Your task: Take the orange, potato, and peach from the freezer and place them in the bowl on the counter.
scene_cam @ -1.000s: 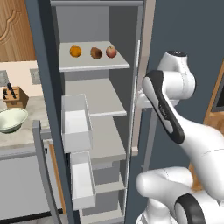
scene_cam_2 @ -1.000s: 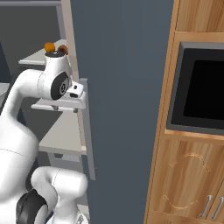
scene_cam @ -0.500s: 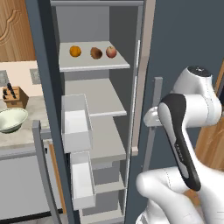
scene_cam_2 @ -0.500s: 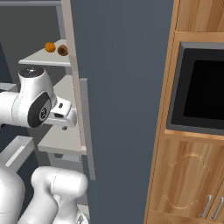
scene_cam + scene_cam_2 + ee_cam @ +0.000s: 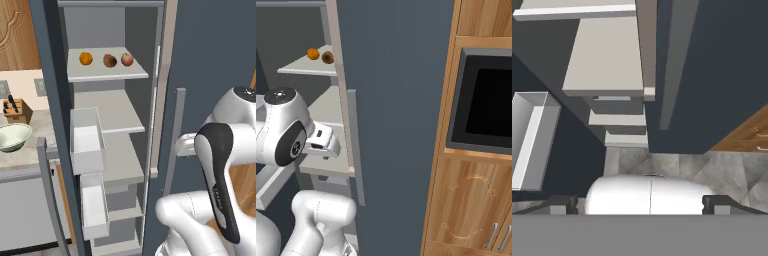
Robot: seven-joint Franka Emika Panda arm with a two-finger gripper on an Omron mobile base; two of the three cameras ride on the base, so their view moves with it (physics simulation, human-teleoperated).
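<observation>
On the upper shelf of the open freezer (image 5: 215, 55) lie the orange (image 5: 86, 58), the potato (image 5: 110, 60) and the peach (image 5: 127, 59) in a row. From the right side I see the orange (image 5: 313, 53) and potato (image 5: 327, 57); the door edge hides the peach. The bowl (image 5: 10, 137) sits on the counter at the far left. My gripper (image 5: 639, 204) is open with nothing between its fingers and points down at the floor. The hand (image 5: 184, 145) hangs beside the closed door's vertical handle (image 5: 176, 130), well below and to the right of the fruit shelf.
Two white bins (image 5: 87, 140) hang on the open left door, which stands between the shelves and the counter. A knife block (image 5: 12, 109) stands behind the bowl. Lower freezer shelves (image 5: 607, 55) are bare. A wall oven (image 5: 483, 105) in wooden cabinets is to the right.
The hand has dropped and drawn back from the upper part of the door handle, still facing downward. The elbow has swung lower and the jaws have spread a little wider.
</observation>
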